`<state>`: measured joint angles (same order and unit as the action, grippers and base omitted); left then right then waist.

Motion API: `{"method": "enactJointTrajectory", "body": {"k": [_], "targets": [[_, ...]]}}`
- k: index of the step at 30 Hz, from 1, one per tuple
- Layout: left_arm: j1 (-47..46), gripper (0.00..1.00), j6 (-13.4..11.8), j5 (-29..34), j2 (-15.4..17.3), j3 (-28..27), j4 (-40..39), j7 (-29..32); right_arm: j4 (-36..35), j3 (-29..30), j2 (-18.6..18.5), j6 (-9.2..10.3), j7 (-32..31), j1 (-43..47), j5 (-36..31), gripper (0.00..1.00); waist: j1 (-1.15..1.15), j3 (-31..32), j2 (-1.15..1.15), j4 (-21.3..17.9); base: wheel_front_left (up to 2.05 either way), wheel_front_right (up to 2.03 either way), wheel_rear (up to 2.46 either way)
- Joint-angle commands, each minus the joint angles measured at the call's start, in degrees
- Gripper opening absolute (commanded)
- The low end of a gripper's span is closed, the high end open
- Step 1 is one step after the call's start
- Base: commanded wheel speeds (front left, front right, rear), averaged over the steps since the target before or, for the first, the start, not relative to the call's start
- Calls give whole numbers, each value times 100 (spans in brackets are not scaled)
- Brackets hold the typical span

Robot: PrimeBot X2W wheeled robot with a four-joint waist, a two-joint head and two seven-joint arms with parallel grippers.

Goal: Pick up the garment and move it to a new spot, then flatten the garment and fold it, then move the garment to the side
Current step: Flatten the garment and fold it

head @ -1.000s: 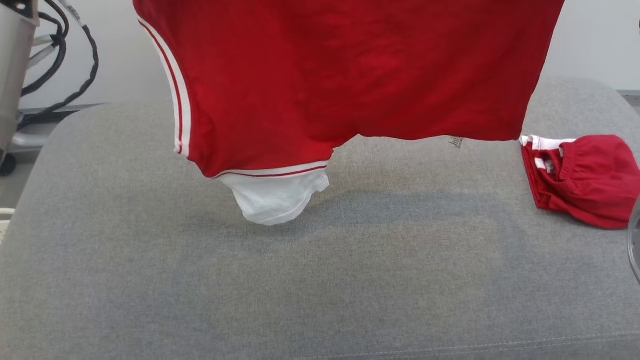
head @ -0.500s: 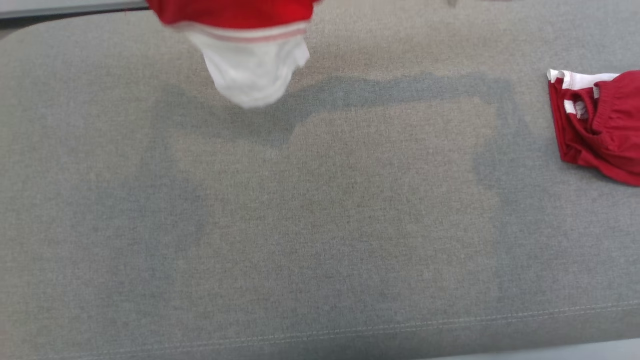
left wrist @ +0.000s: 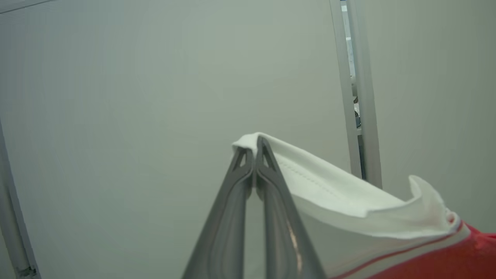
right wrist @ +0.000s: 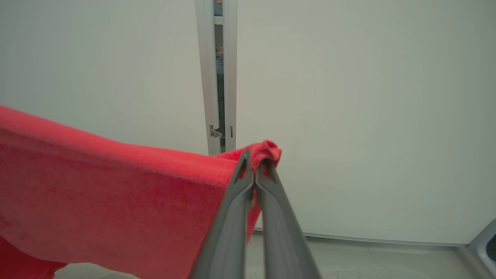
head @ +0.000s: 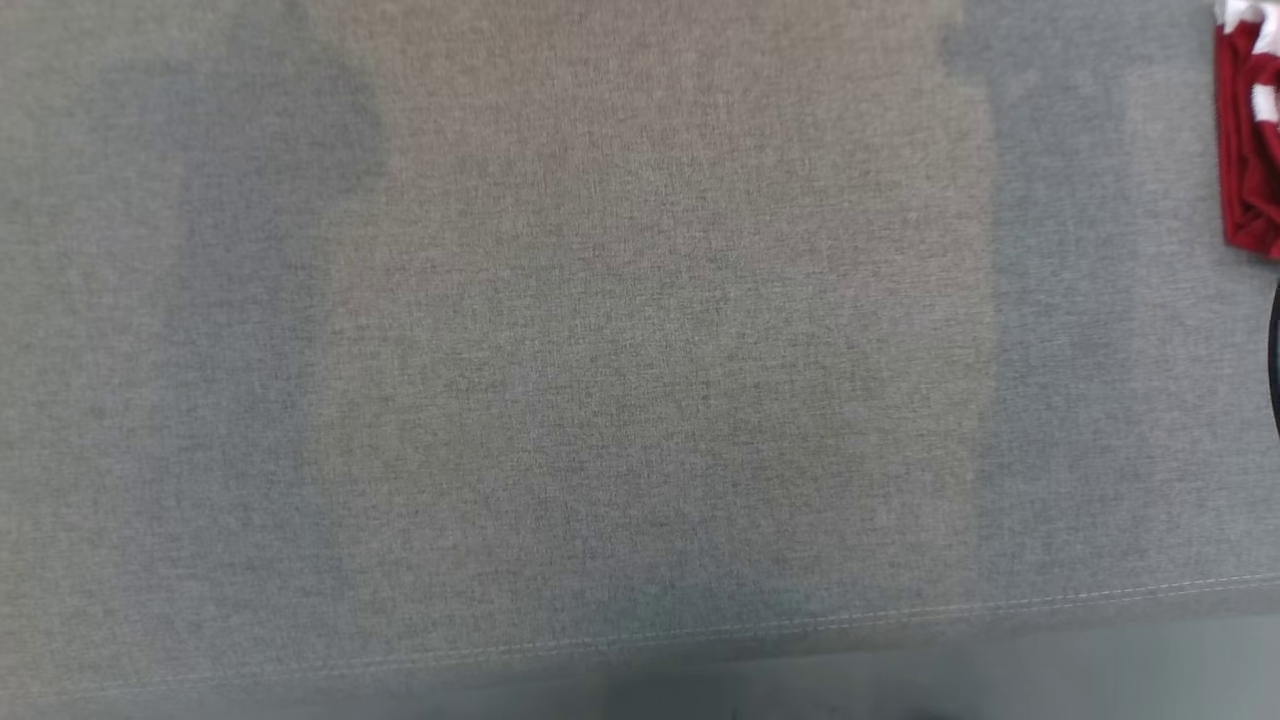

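Left gripper (left wrist: 254,144): jaws are pressed shut, and the white hem (left wrist: 317,186) of the garment (left wrist: 445,261) is pinched at the tips. Right gripper (right wrist: 254,159): jaws are likewise shut, and a bunched red edge (right wrist: 268,149) is nipped. The garment is held aloft and stretched between both grips, judged so that it hangs open for laying flat. The grey cushion (head: 640,350) below is taken as the landing spot. A second red item (head: 1245,150) is noted at its right edge.

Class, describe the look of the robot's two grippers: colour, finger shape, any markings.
The left gripper and right gripper look alike: two long, smooth dark grey fingers each, tapering to narrow tips, with a triangular cut-out near each tip. No markings or cables visible.
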<state>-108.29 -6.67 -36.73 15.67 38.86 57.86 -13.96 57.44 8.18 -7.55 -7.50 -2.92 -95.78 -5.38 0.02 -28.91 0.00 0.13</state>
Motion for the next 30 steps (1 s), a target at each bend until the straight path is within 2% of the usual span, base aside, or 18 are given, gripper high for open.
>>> {"method": "enactJointTrajectory", "body": {"k": [1, 9, 16, 21, 27, 30], "targets": [[106, 0, 47, -64, -9, -19, 44, -27, 67, -19, -15, 2, 47, 95, -29, 0, -2, -312, 0, 51, 0, 0, 0], [653, 0, 770, -400, -27, -42, 388, 85, 758, -429, -89, 2, 239, 382, 438, 0, -2, -187, 0, 90, 0, 0, 0], [1487, 0, 1261, -544, 14, 243, 453, 705, 1130, -1370, -75, 2, 64, 1095, 1182, 0, -2, 403, 0, 82, 0, 0, 0], [2349, 0, 1386, -852, 48, 426, 157, 1377, 966, -2156, -166, 2, -322, 1887, 1954, 0, -2, 1022, 0, 66, 0, 0, 0], [3932, 0, 1411, -1509, 348, 442, -968, 1965, 137, -2932, -563, 2, -781, 3244, 3230, 0, -2, 1802, 0, 73, 0, 0, 0], [4928, 0, 1223, -1816, 622, 371, -1811, 2092, -374, -3170, -910, 2, -893, 4032, 3782, 0, -2, 2139, 0, 165, 0, 0, 0]]}}
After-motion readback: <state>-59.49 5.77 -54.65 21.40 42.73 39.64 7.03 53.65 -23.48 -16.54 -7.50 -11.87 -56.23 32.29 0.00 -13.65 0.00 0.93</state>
